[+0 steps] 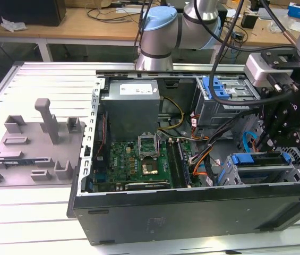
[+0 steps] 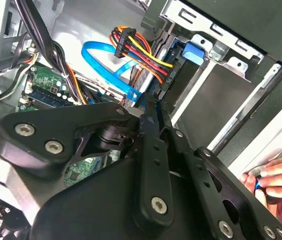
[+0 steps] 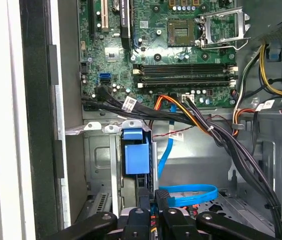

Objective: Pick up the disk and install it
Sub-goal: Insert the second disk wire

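The disk (image 1: 258, 171) sits on edge in the drive cage at the case's front corner, on the exterior view's right, its blue bracket (image 1: 248, 159) facing the case's inside. That blue bracket (image 3: 136, 156) fills a cage slot in the first wrist view, and its tab (image 2: 192, 52) appears in the second wrist view. My gripper (image 1: 268, 139) hangs just above the cage, pointing down. Its fingers lie close together (image 3: 153, 197) beside the bracket's end, near the cable plugs (image 2: 153, 107). A cable plug seems held between them.
A blue data cable (image 3: 188, 194) and a red-yellow-black power bundle (image 2: 141, 52) run right beside the fingers. The motherboard (image 1: 136, 162) and grey power supply box (image 1: 131, 109) fill the case. A person's hand (image 2: 279, 172) rests outside the case wall. A grey fixture plate (image 1: 33, 154) lies on the exterior view's left.
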`<action>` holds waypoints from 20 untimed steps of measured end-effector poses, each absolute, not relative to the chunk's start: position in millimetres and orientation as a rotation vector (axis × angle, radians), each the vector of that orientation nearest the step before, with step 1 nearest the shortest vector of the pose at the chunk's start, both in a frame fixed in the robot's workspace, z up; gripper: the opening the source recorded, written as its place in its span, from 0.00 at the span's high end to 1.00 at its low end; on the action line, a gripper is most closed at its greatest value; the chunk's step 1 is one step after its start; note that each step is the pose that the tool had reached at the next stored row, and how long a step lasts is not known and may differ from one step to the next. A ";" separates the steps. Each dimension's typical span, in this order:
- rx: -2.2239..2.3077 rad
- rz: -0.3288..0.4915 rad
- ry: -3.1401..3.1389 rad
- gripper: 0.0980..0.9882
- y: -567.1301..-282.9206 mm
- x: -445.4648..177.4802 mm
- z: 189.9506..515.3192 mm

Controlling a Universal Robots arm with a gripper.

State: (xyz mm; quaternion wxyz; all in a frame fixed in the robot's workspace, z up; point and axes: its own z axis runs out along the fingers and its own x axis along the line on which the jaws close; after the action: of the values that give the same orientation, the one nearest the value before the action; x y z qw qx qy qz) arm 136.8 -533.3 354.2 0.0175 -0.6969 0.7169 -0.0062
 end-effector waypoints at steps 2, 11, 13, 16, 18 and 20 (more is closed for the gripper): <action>-2.165 -0.019 2.227 0.93 -533.5 136.8 354.2; -2.165 -0.018 2.227 0.93 -535.7 138.5 353.0; -2.165 -0.018 2.228 0.93 -535.7 139.6 352.6; -2.165 -0.018 2.228 0.93 -535.8 140.4 352.1; -2.165 -0.018 2.228 0.93 -535.8 140.7 351.5; -2.165 -0.018 2.228 0.93 -535.8 140.7 351.3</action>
State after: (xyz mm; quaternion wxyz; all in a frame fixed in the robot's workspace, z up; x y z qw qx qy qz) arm 140.7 -535.8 351.3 0.0174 -0.6969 0.7169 -0.0060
